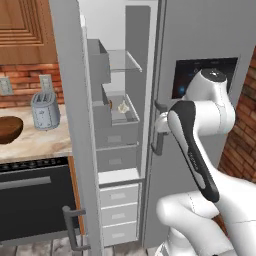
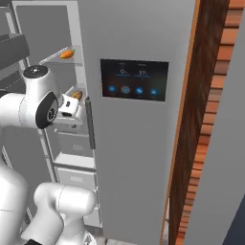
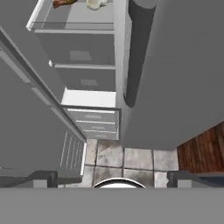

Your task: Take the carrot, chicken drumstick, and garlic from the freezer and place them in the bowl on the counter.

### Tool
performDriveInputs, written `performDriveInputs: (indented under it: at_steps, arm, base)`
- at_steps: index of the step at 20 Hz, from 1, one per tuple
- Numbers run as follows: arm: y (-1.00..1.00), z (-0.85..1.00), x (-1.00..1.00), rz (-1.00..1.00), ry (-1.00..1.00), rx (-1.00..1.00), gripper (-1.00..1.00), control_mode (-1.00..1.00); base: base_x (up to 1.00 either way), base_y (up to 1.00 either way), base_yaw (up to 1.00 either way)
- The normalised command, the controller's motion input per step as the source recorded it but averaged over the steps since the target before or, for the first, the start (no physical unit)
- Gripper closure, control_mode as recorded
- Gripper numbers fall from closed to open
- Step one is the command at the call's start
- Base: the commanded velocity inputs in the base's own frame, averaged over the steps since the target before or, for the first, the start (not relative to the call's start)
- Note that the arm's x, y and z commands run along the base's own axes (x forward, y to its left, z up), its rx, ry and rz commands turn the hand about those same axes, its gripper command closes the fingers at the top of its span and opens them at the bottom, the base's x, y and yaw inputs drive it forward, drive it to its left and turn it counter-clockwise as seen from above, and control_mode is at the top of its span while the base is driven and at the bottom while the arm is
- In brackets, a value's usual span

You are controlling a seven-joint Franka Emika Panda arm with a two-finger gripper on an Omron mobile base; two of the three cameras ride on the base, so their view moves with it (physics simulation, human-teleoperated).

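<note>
On the fridge door, the dark display panel (image 2: 134, 79) shows number readings above blue icons; end effector (image 3: 111, 177) spread, empty.

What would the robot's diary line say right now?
freezer: door open | gripper: open, empty | garlic: in freezer bin | carrot: on shelf | bowl: on counter

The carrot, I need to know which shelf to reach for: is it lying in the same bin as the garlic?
No, the carrot lies on a clear upper shelf, while the garlic sits lower in a grey bin.
</note>
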Motion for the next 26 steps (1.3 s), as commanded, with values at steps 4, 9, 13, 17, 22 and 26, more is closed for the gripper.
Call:
performDriveInputs:
  at_steps: [4, 9, 13, 17, 22, 26]
  arm:
    - [0.0, 0.0, 0.0, 0.0, 0.0, 0.0, -1.0, 1.0]
    - [0.0, 0.0, 0.0, 0.0, 0.0, 0.0, -1.0, 1.0]
    - [0.0, 0.0, 0.0, 0.0, 0.0, 0.0, -1.0, 1.0]
    - [0.0, 0.0, 0.0, 0.0, 0.0, 0.0, -1.0, 1.0]
    - [0.0, 0.0, 0.0, 0.0, 0.0, 0.0, -1.0, 1.0]
    - [0.0, 0.0, 0.0, 0.0, 0.0, 0.0, -1.0, 1.0]
  base:
    - [0.08, 0.24, 0.0]
    - [0.1, 0.12, 0.0]
    - [0.29, 0.03, 0.0]
    - [0.46, 0.18, 0.0]
    - [0.53, 0.12, -0.01]
    - [0.45, 0.3, 0.0]
